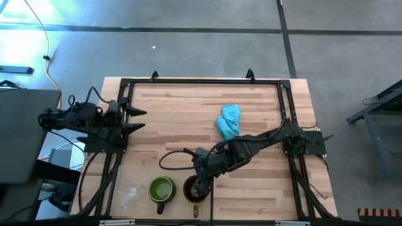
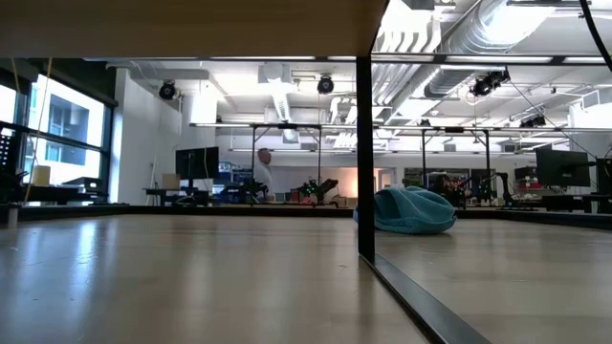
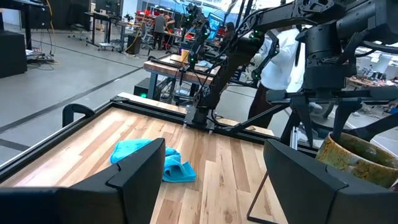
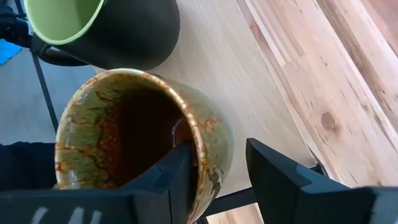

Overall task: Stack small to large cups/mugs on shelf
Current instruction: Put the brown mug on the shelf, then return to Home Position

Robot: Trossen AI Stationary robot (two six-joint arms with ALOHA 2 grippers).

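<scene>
The brown mug (image 1: pixel 191 190) is near the near edge of the pale wooden shelf (image 1: pixel 188 103), with the green mug (image 1: pixel 161 189) right beside it on its left. The tiny clear cup (image 1: pixel 129 194) is farther left. My right gripper (image 1: pixel 200 185) reaches in from the table's right and is part open around the brown mug's rim. The green mug (image 4: pixel 124 31) is dark outside and stands on its base. My left gripper (image 1: pixel 139 119) waits open and empty at the left edge. It also shows in the left wrist view (image 3: pixel 211 168). My right gripper straddles the brown mug's rim wall (image 4: pixel 211 155), on the side away from the green mug. One finger (image 4: pixel 177 177) is inside the mug and one (image 4: pixel 280 180) outside. The fingers come from above, slanting in from the right. The mug (image 3: pixel 354 155) looks tilted; whether its base touches the shelf, I cannot tell.
A light-blue cloth (image 1: pixel 229 120) lies crumpled on the table top beyond the shelf and also shows in the low view (image 2: pixel 411 210). Black frame rails (image 1: pixel 201 80) run round the table top. A dark cable (image 1: pixel 173 157) loops on the wood near the right arm. A person (image 3: pixel 283 56) stands beyond the table.
</scene>
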